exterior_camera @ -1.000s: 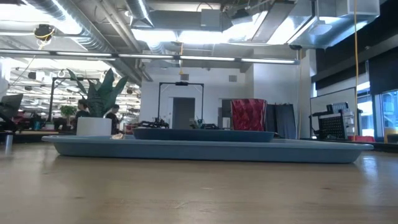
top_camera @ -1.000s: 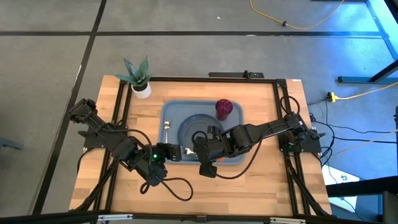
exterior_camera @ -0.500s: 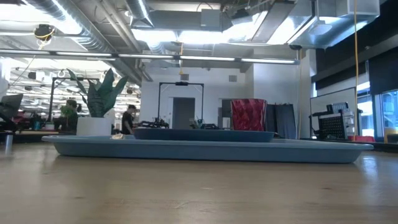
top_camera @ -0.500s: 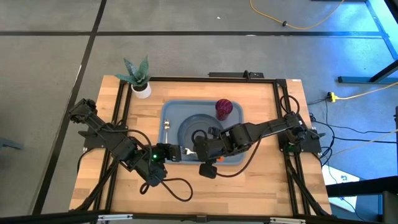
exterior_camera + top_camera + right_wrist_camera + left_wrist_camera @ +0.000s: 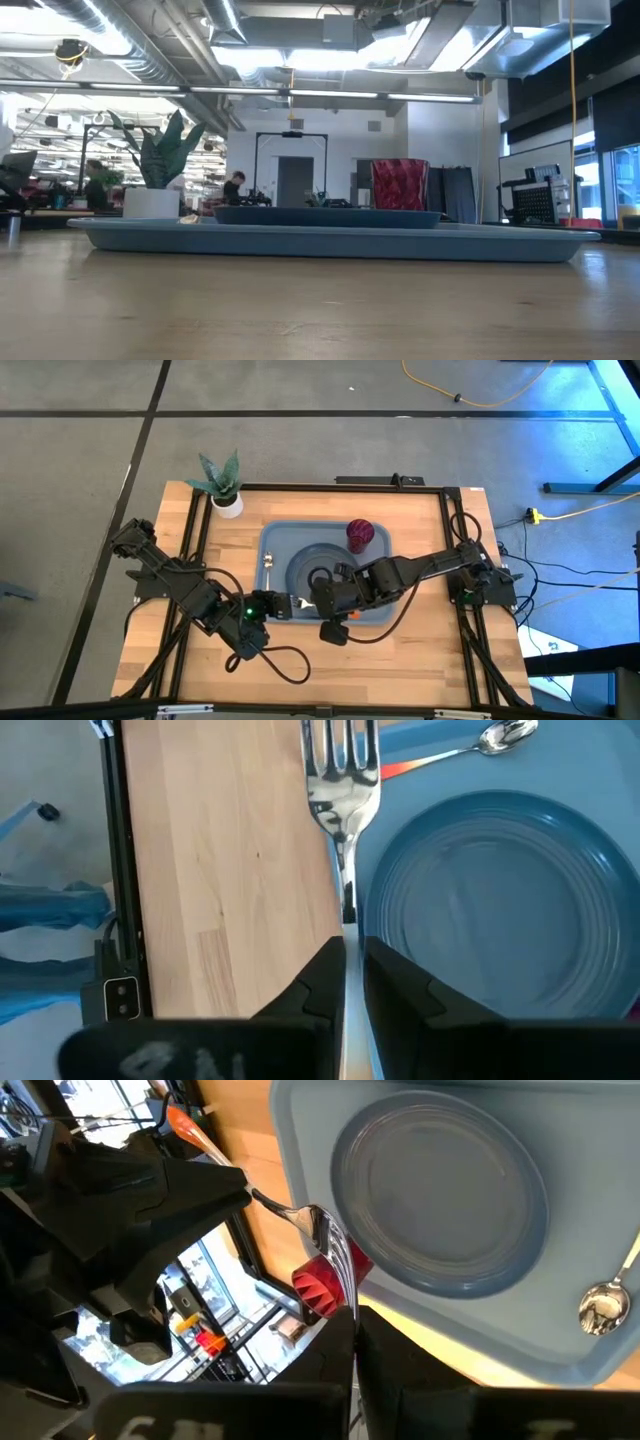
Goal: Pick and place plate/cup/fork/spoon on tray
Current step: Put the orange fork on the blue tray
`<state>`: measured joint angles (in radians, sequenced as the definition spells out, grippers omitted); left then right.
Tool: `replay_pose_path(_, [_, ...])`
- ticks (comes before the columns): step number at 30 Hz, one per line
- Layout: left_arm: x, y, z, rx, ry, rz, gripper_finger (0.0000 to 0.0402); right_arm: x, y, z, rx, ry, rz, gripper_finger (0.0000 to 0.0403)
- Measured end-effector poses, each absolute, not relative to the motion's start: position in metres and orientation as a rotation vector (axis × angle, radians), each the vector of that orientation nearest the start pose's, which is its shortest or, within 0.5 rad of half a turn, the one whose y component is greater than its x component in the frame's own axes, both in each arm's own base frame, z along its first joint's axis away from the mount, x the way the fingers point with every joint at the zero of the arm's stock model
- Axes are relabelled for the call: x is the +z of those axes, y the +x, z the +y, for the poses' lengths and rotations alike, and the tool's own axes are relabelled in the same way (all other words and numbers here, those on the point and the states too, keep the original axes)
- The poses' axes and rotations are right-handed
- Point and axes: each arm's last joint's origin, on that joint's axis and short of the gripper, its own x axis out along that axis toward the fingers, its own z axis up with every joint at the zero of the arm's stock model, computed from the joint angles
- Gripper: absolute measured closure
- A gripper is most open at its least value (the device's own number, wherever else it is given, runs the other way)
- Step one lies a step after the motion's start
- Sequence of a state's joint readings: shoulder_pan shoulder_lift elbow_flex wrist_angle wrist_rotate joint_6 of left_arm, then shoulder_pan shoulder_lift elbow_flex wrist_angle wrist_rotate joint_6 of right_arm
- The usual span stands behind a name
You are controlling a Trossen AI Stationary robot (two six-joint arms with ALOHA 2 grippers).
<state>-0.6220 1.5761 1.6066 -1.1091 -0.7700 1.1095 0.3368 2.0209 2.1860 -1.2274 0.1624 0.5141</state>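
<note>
Gripping the fork (image 5: 342, 790), left tool clamped beside plate (image 5: 490, 930); right tool part open, not yet gripping.

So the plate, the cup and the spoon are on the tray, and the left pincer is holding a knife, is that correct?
Not quite: the left pincer grips a fork, not a knife, as the left wrist view shows. The plate, cup and spoon are on the tray.

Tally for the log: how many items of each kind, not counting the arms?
Orange-handled metal cutlery, fork and spoon: 2
Dishes, round grey-blue plate and dark red cup: 2
Light blue-grey rectangular tray: 1
Potted plant in white pot: 1
Total: 6
</note>
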Motion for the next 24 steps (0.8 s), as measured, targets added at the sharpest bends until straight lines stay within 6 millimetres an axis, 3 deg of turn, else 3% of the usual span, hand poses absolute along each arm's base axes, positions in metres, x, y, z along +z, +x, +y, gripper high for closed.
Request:
replay_pose_path(19, [0.3576,0.261,-0.1615,-0.328,1.739,0.876,0.0401,0.3565,0.3944,0.1253,-0.088,0.211,1.045,0.0362])
replay_pose_path(24, [0.3575,0.2609,-0.1614,-0.327,1.74,0.877,0.0401,0.3537,0.3962,0.1258,-0.089,0.199,1.05,0.0388])
